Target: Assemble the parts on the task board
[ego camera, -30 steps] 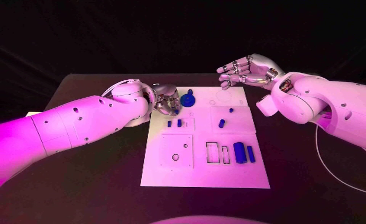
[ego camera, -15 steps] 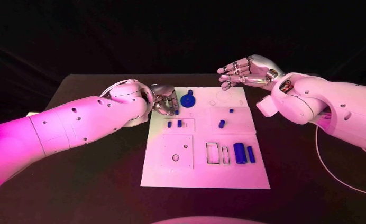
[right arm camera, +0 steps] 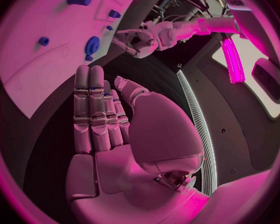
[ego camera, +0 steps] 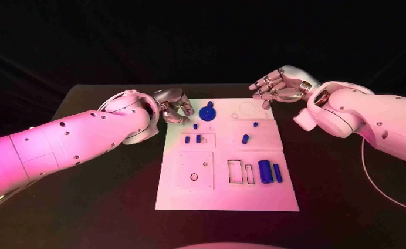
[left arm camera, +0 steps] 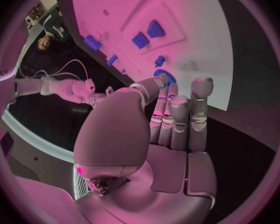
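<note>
The left hand (ego camera: 172, 108) hovered empty, fingers loosely curled, beside the task board's (ego camera: 222, 193) far-left corner; the right hand (ego camera: 280, 87), also empty, fingers apart, hung above the far-right corner.

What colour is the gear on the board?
Blue; the gear shows best in the head view, on the white board.

head: overhead, facing table | wrists: close behind hands | shared: task board (ego camera: 227, 161)
</note>
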Controlling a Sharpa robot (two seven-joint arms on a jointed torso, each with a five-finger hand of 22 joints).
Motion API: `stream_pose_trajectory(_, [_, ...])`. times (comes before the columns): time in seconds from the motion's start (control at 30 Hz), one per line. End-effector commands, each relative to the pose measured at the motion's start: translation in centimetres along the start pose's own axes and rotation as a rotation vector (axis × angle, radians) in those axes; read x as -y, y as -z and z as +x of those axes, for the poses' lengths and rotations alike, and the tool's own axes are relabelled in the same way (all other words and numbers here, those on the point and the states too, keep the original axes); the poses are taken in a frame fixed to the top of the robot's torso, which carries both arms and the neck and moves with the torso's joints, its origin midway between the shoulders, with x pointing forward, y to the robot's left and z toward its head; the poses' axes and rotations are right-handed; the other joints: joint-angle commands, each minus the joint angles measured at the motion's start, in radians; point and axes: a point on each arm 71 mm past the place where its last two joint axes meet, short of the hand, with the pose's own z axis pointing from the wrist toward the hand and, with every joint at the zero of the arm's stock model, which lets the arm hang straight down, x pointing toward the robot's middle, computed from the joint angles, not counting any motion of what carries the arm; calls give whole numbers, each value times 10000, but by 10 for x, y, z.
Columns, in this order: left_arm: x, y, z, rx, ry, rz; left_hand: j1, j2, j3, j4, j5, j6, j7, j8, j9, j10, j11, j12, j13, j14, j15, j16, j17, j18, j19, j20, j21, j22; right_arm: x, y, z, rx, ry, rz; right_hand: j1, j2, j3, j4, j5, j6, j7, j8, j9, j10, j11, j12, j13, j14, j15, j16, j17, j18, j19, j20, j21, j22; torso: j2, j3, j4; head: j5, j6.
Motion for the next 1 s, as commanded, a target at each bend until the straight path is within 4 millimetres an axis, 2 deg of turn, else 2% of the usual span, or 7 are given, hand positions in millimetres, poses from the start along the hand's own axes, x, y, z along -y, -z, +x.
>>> stream_pose_trajectory(0.03, [0,7,-13,1791,4692,560,-101,142,111,43,5,-12,73,58,1,-109,33,75,-15,-245,11,-348,-508,252,-261,19,-667,-291,5,2,5,-654,4113,762,-60,-62,-50,-73,-86,169,-80,30,1,55,-70,-32,-18,559,-172,1334,699,53,271,-179,682,439,6,16,-6,-14,60])
stream_pose_trajectory(0.13, [-7,15,-7,2180,7012,343,-194,298,113,138,22,7,63,96,10,-48,12,204,15,-444,17,-620,-952,295,-399,32,-1006,-451,5,3,10,-829,5514,965,-90,-95,85,-145,7,217,-163,-35,-15,19,-169,-114,-18,538,-229,2926,1617,42,293,-253,1427,963,-9,14,-13,-133,98])
stream_pose_trajectory(0.23, [-14,22,-1,2525,9195,99,-341,308,-41,216,9,-1,39,134,15,-3,-18,362,49,-539,15,-719,-1132,328,-498,35,-1274,-590,4,4,16,-1071,6773,1145,-203,-150,267,-132,18,323,-273,-29,-3,8,-247,-150,-14,477,-247,4552,2774,-201,675,-251,3215,2929,-13,8,19,-248,144])
stream_pose_trajectory(0.37, [-20,29,3,2978,10991,140,-368,342,-268,176,22,-110,8,173,4,1,-45,633,137,-813,10,-868,-1421,392,-756,40,-1829,-843,2,5,28,-1455,8360,1271,-340,-198,427,-26,-239,578,-402,9,13,97,-276,-122,-24,407,-246,6026,4129,-405,821,-210,4603,4554,-22,-25,37,-433,269])
stream_pose_trajectory(0.5, [-22,33,3,3321,11725,308,-414,424,-589,152,28,-182,-29,260,4,-73,-81,959,268,-922,-5,-801,-1448,396,-809,32,-1966,-923,0,5,37,-1643,9204,1218,-356,-277,572,71,-390,605,-459,-42,-4,-37,-316,-197,-44,309,-247,6431,4468,-434,713,-205,5025,5014,-23,-51,29,-538,307])
stream_pose_trajectory(0.6, [-23,35,3,3562,11960,325,-359,554,-701,110,62,-160,-45,362,16,-125,-99,1192,361,-943,-23,-729,-1437,390,-775,19,-1965,-937,-2,5,41,-1622,9423,1049,-426,-356,607,163,-555,436,-487,-112,-35,-283,-313,-319,-59,296,-236,6708,4739,-462,701,-197,5256,5286,-14,-35,33,-637,300])
stream_pose_trajectory(1.0, [-18,38,5,3608,12374,476,-373,593,-817,91,70,-187,-42,436,15,-238,-103,1380,432,-981,-19,-697,-1479,392,-774,14,-2035,-975,-7,-1,60,-1939,9259,426,-320,-393,840,320,-697,280,-504,-76,-14,-493,-300,-363,-46,321,-301,7781,5814,-549,802,-212,5990,6124,9,-32,21,-662,238])
